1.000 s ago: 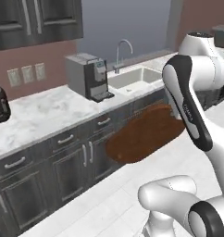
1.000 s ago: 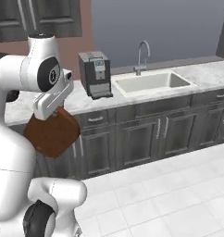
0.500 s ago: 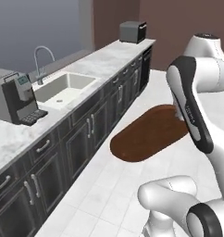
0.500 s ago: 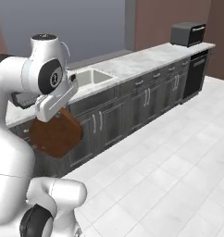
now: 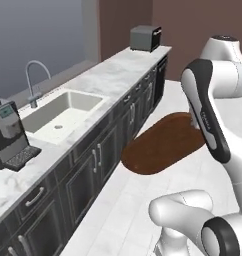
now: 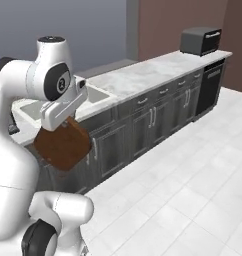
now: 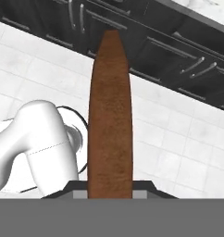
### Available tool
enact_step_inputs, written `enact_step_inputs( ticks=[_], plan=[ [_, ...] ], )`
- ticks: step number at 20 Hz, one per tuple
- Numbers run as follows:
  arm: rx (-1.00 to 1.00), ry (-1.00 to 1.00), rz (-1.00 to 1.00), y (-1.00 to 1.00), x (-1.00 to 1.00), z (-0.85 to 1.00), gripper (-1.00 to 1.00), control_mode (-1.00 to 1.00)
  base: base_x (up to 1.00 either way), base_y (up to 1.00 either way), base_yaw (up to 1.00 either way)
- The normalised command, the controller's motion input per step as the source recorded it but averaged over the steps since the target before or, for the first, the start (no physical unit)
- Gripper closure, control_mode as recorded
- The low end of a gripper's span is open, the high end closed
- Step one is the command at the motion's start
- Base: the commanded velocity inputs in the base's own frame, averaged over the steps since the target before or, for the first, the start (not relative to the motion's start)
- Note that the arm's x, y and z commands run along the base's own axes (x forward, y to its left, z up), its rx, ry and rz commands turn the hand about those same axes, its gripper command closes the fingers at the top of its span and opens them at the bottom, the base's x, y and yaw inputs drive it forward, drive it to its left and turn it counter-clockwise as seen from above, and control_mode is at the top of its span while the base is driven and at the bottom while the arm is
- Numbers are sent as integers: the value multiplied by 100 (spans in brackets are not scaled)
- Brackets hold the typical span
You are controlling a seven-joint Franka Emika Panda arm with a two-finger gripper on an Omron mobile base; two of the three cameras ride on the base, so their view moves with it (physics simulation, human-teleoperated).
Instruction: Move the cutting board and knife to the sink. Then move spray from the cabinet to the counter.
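One cutting board (image 7: 109, 115) between jaws

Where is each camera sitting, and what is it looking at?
Left base view: rides on the base, behind the arm to its left, facing the counter, sink and coffee machine; the white arm rises at right, carrying the cutting board.
Right base view: behind the arm to its right, looking along the same counter toward the toaster oven; the arm rises at left.
Hand view: looks along the gripper, down the board's edge toward dark base cabinets and floor.
Shared: all three show the board and cabinets.
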Motion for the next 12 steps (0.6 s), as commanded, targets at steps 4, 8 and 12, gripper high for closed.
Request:
enact_step_inputs(
  ticks=[4,8,12],
  plan=[
    [0,0,0,0,0,0,100,100,100,-6,15],
    [0,0,0,0,0,0,100,100,84,-19,39],
    [0,0,0,0,0,0,100,100,100,-36,51]
  ],
)
